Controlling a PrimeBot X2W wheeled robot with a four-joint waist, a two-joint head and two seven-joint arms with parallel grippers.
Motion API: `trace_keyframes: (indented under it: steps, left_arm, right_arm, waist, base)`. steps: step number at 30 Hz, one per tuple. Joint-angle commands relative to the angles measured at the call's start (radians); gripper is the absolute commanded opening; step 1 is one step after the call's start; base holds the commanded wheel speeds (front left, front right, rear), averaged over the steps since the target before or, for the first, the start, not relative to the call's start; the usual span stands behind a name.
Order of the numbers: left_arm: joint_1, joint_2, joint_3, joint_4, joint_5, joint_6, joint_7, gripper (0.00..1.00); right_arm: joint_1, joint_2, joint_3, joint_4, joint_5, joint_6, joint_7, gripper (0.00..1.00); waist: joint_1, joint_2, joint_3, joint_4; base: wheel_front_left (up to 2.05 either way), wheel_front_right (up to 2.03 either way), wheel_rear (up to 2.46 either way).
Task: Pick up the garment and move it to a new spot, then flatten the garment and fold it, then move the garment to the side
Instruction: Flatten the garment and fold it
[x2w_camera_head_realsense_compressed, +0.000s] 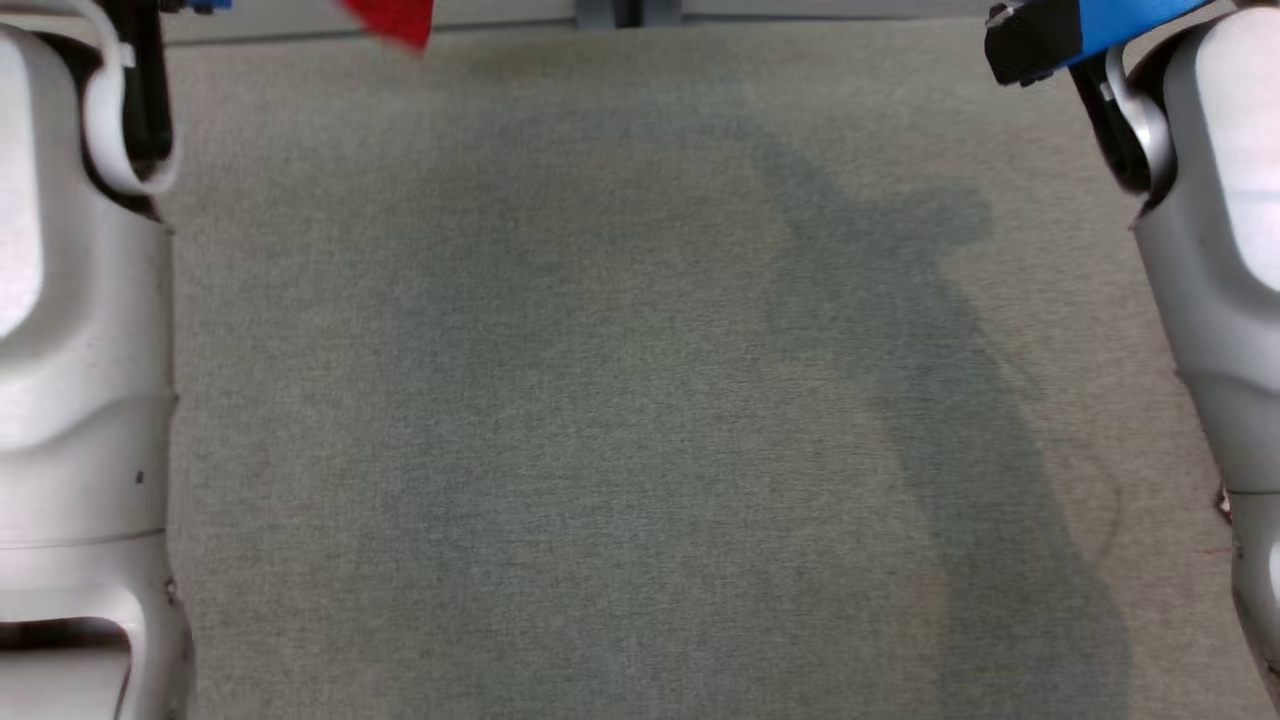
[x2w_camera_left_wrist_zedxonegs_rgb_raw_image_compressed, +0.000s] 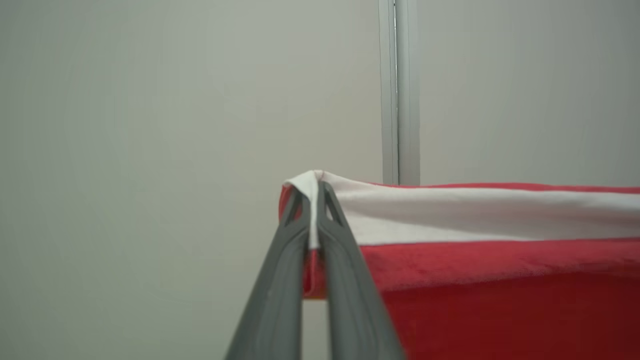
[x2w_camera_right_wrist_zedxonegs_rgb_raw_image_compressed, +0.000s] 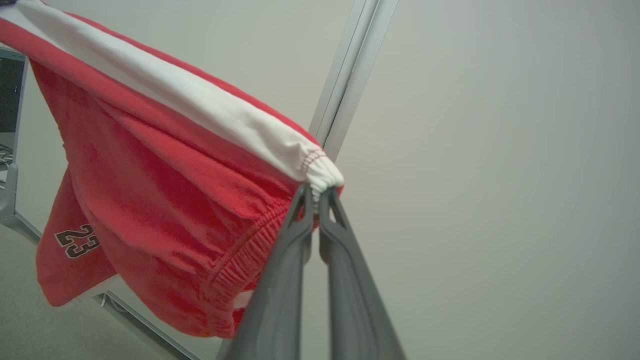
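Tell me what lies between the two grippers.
The red shorts: their white stripe stretches from the left gripper to the right gripper, seen in both wrist views.

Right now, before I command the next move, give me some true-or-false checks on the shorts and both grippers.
1. The left gripper is shut on the red shorts at their white stripe. True.
2. The right gripper is open and empty. False: it is shut on the gathered end of the white stripe.
3. The shorts lie flat on the grey work surface. False: they hang lifted, held by both grippers.
4. The shorts carry the number 23. True.
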Motion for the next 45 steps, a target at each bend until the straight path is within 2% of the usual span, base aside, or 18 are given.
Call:
trace_keyframes:
  steps: [1,6,9,15,24,28,33,39,45]
  left_arm:
    - [0.019,-0.008,0.002,0.040,-0.010,-0.008,-0.010,0.00]
    - [0.159,-0.064,0.020,0.121,-0.036,-0.021,-0.018,0.00]
    - [0.320,-0.099,0.040,0.150,-0.044,-0.028,-0.017,0.00]
    - [0.570,-0.151,0.089,0.220,-0.071,-0.047,-0.018,0.00]
    - [0.784,-0.166,0.107,0.256,-0.072,-0.055,-0.018,0.00]
    - [0.879,-0.168,0.076,0.273,-0.094,-0.060,-0.018,0.00]
    - [0.982,-0.168,0.060,0.279,-0.116,-0.036,-0.018,0.00]
    - [1.063,-0.168,0.057,0.251,-0.103,-0.032,-0.018,0.00]
    - [1.076,-0.168,0.078,0.188,-0.082,-0.034,-0.018,0.00]
  right_arm:
    - [0.014,0.011,0.002,0.014,-0.013,-0.001,-0.003,0.00]
    - [0.149,0.004,0.050,0.054,-0.023,-0.001,-0.003,0.00]
    - [0.279,0.010,0.090,0.072,-0.001,-0.001,-0.003,0.00]
    - [0.542,0.017,0.146,0.088,0.109,-0.001,-0.003,0.00]
    - [0.789,0.050,0.166,0.072,0.193,-0.001,-0.003,0.00]
    - [0.884,0.068,0.184,0.077,0.219,-0.001,-0.003,0.00]
    - [1.013,0.086,0.186,0.071,0.273,-0.001,-0.003,0.00]
    - [1.112,0.092,0.204,0.041,0.291,-0.001,-0.003,0.00]
    - [1.112,0.091,0.211,0.007,0.298,-0.001,-0.003,0.00]
  waist:
    - [-0.0002,-0.0002,0.031,0.029]
    - [-0.0002,-0.0002,0.017,0.040]
    - [-0.0002,-0.0002,0.000,0.042]
    - [-0.0002,-0.0002,-0.062,0.048]
    - [-0.0002,-0.0002,-0.195,0.063]
    - [-0.0002,-0.0002,-0.276,0.063]
    - [-0.0002,-0.0002,-0.369,0.074]
    - [-0.0002,-0.0002,-0.412,0.083]
    - [-0.0002,-0.0002,-0.409,0.082]
  base:
    - [0.00,0.00,0.00]
    - [0.00,0.00,0.00]
    - [0.00,0.00,0.00]
    - [0.00,0.00,0.00]
    - [0.00,0.00,0.00]
    - [0.00,0.00,0.00]
    - [0.00,0.00,0.00]
    - [0.00,0.00,0.00]
    - [0.00,0.00,0.00]
